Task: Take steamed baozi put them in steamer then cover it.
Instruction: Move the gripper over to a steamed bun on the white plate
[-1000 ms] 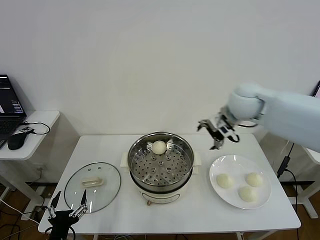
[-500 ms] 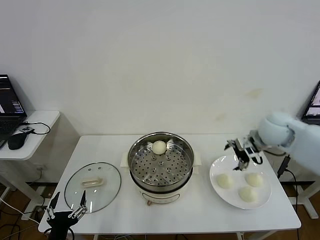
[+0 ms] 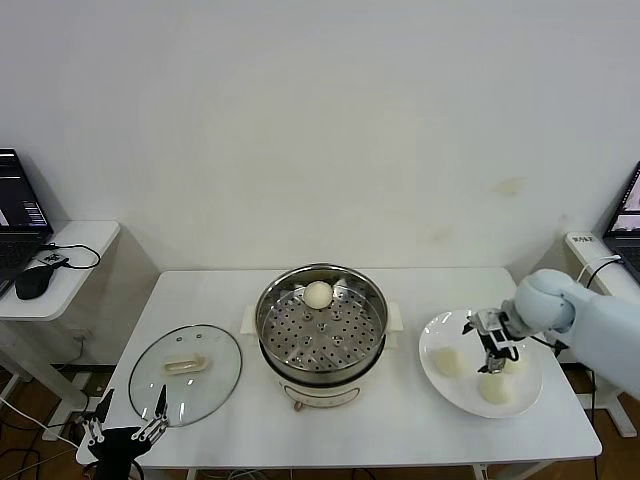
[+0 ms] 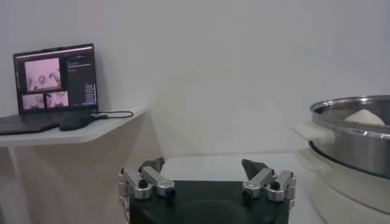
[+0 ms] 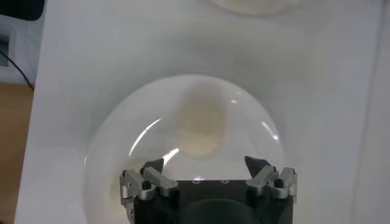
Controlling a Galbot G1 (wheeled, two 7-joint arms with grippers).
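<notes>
The right gripper (image 3: 489, 342) hovers, jaws apart and empty, over the white plate (image 3: 440, 377), with one baozi (image 5: 200, 126) lying just ahead of the gap, its long axis running away from the jaws. One bun (image 3: 318, 294) sits at the steamer's (image 3: 321, 322) far rim, the remaining perforated floor free. The left gripper (image 3: 125, 424), jaws apart, hangs at the table's near edge beside the cover (image 3: 186, 372).

Steamer (image 3: 322, 330): shiny silver steel, perforated floor, white base. Baozi: 4 cream-white, 1 inside (image 3: 318, 294), 3 on white plate (image 3: 445, 385). Cover (image 3: 186, 373): clear glass, metal rim, cream handle. Table (image 3: 200, 300): white.
</notes>
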